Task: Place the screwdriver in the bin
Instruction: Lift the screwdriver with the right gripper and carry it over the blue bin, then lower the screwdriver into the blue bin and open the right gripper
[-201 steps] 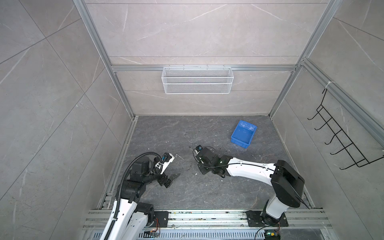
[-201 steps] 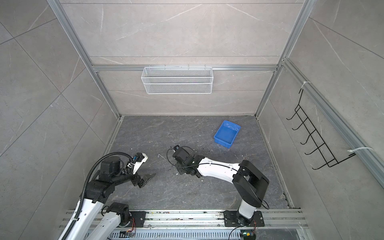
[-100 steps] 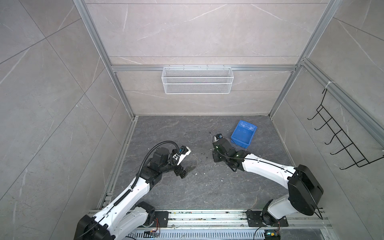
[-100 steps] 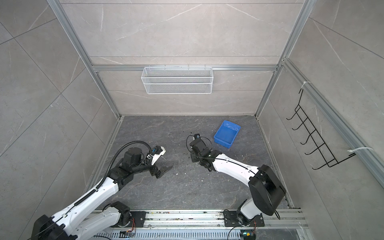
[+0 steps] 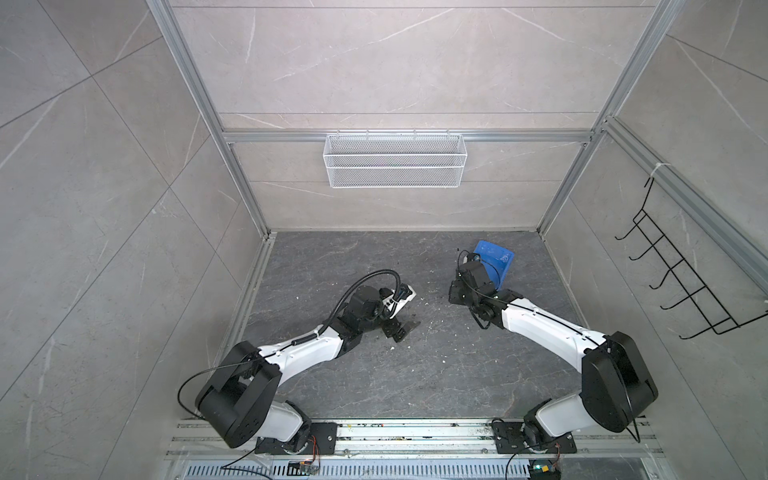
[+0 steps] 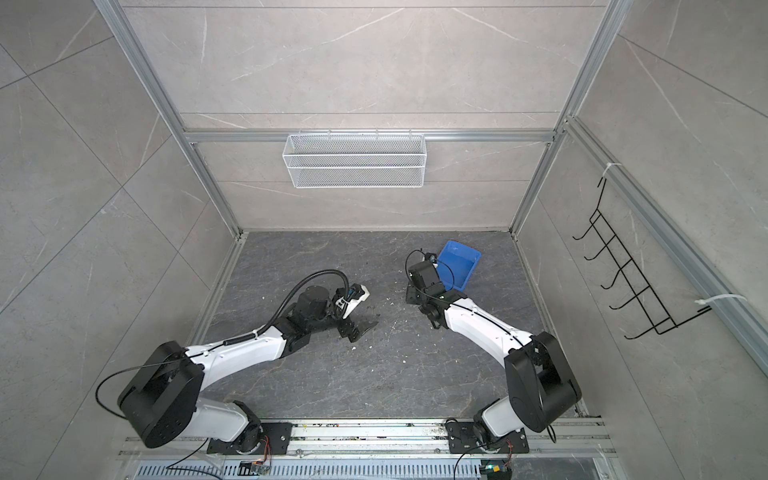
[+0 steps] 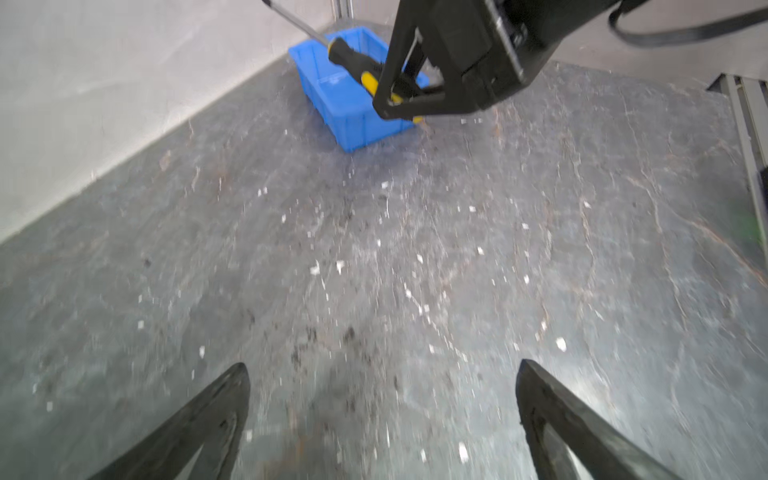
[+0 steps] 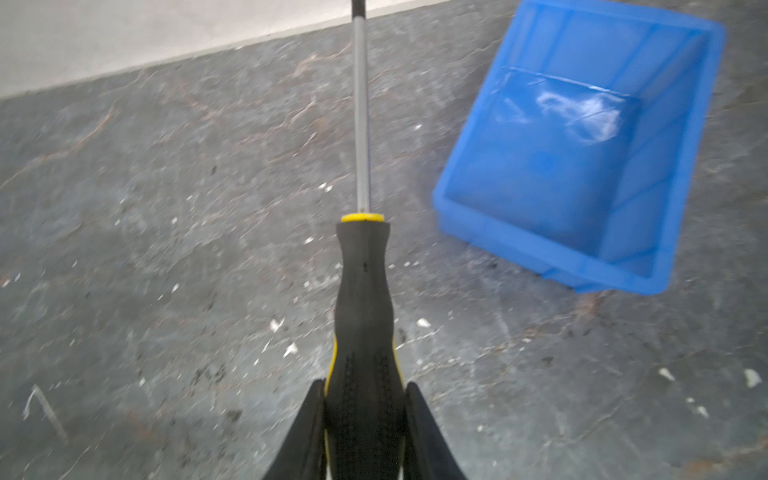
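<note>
Toward the far right corner of the grey surface [image 5: 415,374] sits the blue bin [image 8: 540,174], open side up and, so far as we can see, with nothing in it. We judge the task well along. The pick-up is done and the tool has been brought to the bin's side. What is left is to move it over the opening, lower it and let go.

We see the right hand [image 8: 365,388] clenched on the screwdriver [image 8: 363,282], gripping the fat rear part of the black and yellow handle from both sides. The thin metal shaft sticks out ahead toward the back wall [image 8: 124,41]. The tool is clear of the surface, held in the air just beside the bin, on the side nearer the middle of the surface. No part of it is inside yet.

We see the left hand [image 7: 384,365] low over the middle of the surface, well apart from the bin, spread wide, holding and touching nothing.
</note>
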You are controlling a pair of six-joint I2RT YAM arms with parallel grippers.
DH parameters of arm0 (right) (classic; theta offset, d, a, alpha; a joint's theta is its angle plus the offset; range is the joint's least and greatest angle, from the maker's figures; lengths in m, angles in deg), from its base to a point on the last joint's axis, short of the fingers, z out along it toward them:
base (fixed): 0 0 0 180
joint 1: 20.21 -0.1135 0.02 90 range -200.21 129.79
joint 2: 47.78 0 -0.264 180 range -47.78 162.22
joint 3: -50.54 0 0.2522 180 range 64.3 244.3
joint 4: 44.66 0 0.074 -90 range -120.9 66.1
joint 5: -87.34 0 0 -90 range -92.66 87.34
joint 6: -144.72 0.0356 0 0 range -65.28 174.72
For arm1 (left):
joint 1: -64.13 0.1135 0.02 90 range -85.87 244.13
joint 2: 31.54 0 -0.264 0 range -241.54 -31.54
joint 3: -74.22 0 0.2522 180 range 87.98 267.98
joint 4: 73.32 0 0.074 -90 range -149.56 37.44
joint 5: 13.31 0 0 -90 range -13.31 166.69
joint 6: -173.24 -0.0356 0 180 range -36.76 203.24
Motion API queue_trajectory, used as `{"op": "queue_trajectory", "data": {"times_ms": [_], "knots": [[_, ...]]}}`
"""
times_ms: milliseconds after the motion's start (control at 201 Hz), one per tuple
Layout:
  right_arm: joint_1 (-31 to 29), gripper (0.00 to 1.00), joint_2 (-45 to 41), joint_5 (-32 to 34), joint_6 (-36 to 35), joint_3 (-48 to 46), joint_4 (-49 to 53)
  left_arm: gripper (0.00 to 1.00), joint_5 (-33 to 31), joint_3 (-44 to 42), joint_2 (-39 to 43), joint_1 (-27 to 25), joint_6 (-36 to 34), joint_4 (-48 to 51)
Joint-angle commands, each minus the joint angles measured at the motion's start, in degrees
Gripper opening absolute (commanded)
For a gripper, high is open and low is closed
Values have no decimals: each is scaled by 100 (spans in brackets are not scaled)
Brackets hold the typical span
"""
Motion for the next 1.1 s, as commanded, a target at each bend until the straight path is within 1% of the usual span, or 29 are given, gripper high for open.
{"op": "queue_trajectory", "data": {"times_ms": [0,144,254,353,423,642,901,1090], "knots": [[359,0,187,-77,178,144,-199,100,-132,396,-368,-170,-3,-909],[1001,0,453,-358,368,371,-130,100,-142,705,-870,-355,172,-1312],[1483,0,780,-702,491,630,-51,100,-161,869,-1124,-480,267,-1543],[1796,0,1105,-1026,531,911,-12,100,-178,1030,-1314,-547,397,-1677],[1932,0,1335,-1101,522,1103,20,100,-207,1135,-1452,-580,443,-1790],[2077,0,1977,-1106,476,1612,130,100,-285,1466,-1825,-614,615,-2022],[2083,0,2464,-1177,561,1909,222,100,-388,1409,-1762,-617,589,-2045],[2084,0,2611,-1172,594,1947,240,100,-417,1304,-1679,-618,571,-2036]]}}
